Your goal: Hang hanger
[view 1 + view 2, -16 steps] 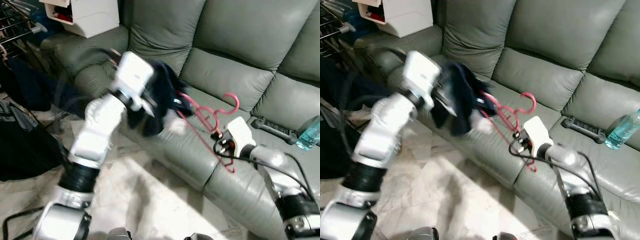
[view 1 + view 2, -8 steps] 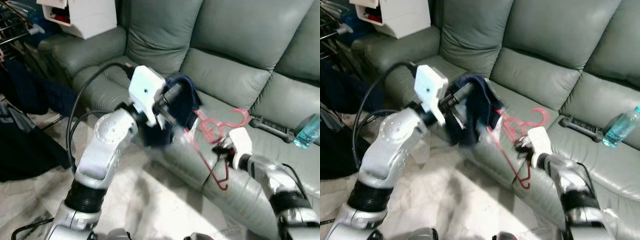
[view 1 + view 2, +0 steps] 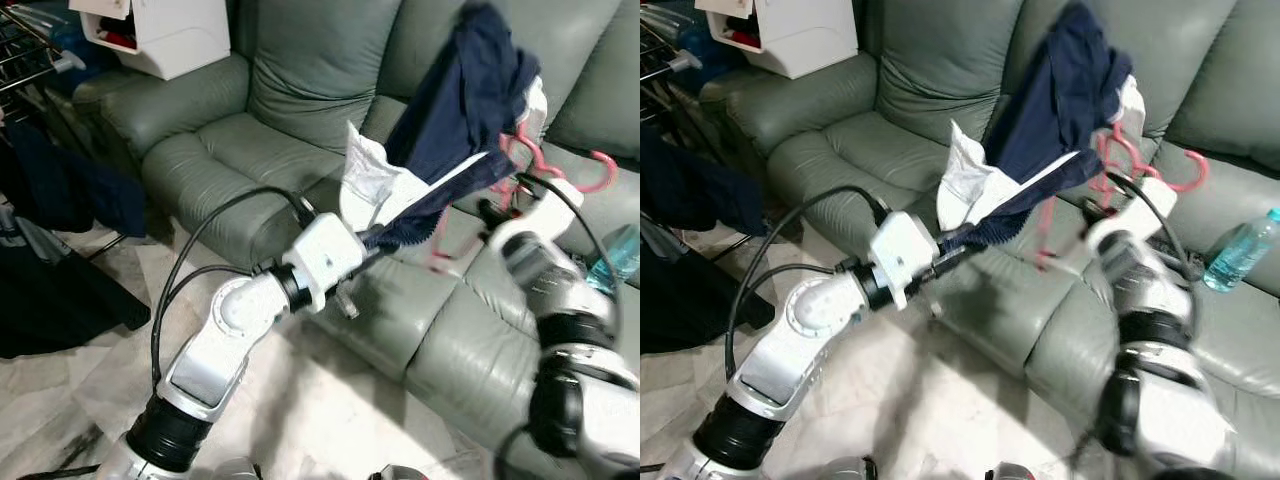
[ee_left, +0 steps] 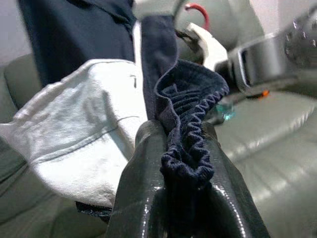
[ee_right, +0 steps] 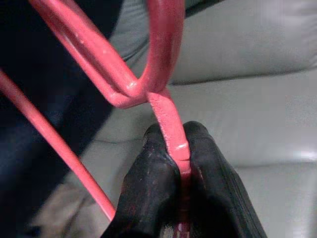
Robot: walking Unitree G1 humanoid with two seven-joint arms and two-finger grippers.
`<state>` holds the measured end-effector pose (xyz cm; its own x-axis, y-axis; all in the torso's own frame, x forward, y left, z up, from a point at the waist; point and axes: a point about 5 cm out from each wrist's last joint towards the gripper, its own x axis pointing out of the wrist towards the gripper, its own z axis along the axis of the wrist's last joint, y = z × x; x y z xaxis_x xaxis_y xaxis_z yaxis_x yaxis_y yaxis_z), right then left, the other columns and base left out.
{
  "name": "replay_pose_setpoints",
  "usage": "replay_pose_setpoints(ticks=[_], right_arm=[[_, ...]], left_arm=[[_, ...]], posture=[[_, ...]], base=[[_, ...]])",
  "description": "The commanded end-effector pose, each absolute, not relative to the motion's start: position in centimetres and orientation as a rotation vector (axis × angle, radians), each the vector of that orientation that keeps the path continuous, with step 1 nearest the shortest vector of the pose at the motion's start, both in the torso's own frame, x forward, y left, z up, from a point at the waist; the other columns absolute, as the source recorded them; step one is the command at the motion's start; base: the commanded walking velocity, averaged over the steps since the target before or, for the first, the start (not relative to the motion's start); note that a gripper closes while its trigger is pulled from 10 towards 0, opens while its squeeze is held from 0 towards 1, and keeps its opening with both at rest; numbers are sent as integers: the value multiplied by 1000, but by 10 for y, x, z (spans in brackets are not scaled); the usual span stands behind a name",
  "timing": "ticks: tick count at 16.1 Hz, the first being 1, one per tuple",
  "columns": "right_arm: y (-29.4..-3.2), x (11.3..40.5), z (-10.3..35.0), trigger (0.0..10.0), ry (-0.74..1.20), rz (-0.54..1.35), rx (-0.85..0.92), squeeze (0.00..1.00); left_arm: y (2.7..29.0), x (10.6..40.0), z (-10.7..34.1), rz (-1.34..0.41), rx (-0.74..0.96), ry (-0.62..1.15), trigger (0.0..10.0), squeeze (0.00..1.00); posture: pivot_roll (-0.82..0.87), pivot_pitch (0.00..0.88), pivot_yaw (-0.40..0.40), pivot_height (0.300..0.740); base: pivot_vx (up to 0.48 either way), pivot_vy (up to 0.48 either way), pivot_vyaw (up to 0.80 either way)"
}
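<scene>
My left arm reaches up and forward, left hand point(image 4: 185, 163) clamped tight. My right arm is bent and raised beside it, right hand point(image 5: 181, 158) pinched closed, wrist tilted up.

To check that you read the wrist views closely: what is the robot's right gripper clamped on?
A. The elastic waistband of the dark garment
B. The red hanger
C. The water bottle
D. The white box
B: the right gripper is pinched shut on the red hanger, while the left gripper holds the dark garment.
</scene>
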<state>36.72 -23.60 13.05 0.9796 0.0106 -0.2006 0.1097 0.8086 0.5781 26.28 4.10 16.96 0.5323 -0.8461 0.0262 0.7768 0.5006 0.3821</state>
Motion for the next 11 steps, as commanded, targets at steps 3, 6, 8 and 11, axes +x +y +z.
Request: replay_pose_setpoints(ticks=[3, 6, 8, 11], right_arm=[[-212, 388, 220, 10000, -100, 77, 786, 0], [-160, 379, 249, 10000, -143, 355, 764, 0], [-126, 362, 251, 10000, -126, 550, 714, 0], [-143, 367, 267, 10000, -235, 418, 723, 0]], left_arm=[[47, 266, 120, -937, 476, -23, 10000, 0], [48, 272, 108, -906, 542, 34, 10000, 0], [42, 274, 108, -922, 532, 31, 10000, 0], [37, 268, 102, -937, 505, 63, 10000, 0]], posture=[[-70, 22, 30, 740], [-76, 21, 27, 740], [-77, 21, 25, 740], [-81, 18, 23, 740]], base=[[0, 0, 0], [0, 0, 0], [0, 0, 0], [0, 0, 0]])
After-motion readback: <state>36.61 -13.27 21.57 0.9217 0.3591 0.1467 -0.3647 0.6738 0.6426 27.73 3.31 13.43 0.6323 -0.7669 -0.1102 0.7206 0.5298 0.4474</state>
